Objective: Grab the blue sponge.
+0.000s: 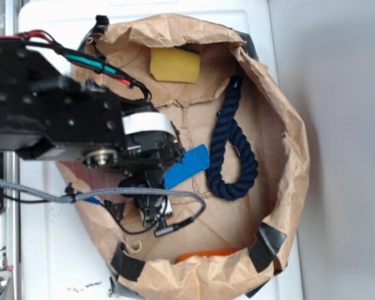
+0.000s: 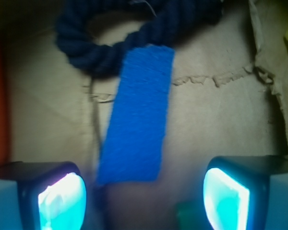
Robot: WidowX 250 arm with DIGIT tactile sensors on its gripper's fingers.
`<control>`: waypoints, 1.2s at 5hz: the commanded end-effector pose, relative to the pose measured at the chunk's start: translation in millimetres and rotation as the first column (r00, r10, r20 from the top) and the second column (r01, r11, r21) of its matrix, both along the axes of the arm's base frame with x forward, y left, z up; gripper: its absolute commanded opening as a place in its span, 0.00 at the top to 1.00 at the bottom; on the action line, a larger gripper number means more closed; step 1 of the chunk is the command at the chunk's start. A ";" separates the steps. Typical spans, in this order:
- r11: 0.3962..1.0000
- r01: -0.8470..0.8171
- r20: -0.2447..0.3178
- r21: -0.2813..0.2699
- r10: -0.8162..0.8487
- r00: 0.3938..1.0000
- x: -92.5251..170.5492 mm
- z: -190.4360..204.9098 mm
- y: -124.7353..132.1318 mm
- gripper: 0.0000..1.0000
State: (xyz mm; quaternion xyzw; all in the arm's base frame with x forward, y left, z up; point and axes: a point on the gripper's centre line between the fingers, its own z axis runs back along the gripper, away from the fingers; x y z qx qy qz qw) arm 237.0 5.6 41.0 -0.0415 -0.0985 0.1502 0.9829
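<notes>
Paper is lining a basin [image 1: 287,125] on the white tabletop [image 1: 50,250] in the exterior view, probably keeping the things from sliding out. The arm [image 1: 50,106] is reaching over the lining from the side, its claw [image 1: 151,201] hanging just beside the sponge [image 1: 187,165], which is lying flat near the middle. A navy rope [image 1: 234,150] is looping alongside it; a yellow block [image 1: 175,65] is resting by the far rim, an orange thing [image 1: 206,254] by the near one.

In the wrist view the claw [image 2: 144,191] is standing wide open and empty, one finger [image 2: 57,194] just beside the sponge's [image 2: 139,115] near end. The sponge's far end is meeting the rope [image 2: 110,38].
</notes>
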 end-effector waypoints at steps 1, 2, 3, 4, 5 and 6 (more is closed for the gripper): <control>0.999 -0.001 0.028 0.039 0.000 1.000 9.9 -7.9 -2.2 0.00; 0.998 -0.012 0.033 0.067 0.009 0.999 11.5 -20.2 -2.3 0.01; 0.996 -0.026 0.031 0.087 0.024 0.999 10.9 -25.2 -1.6 1.00; 0.995 -0.036 0.022 0.090 0.035 0.999 11.2 -22.6 -1.1 1.00; 0.997 -0.041 -0.003 0.064 0.041 0.999 12.3 -11.5 0.2 1.00; 1.000 0.006 -0.017 0.008 -0.006 1.000 4.4 17.6 2.9 1.00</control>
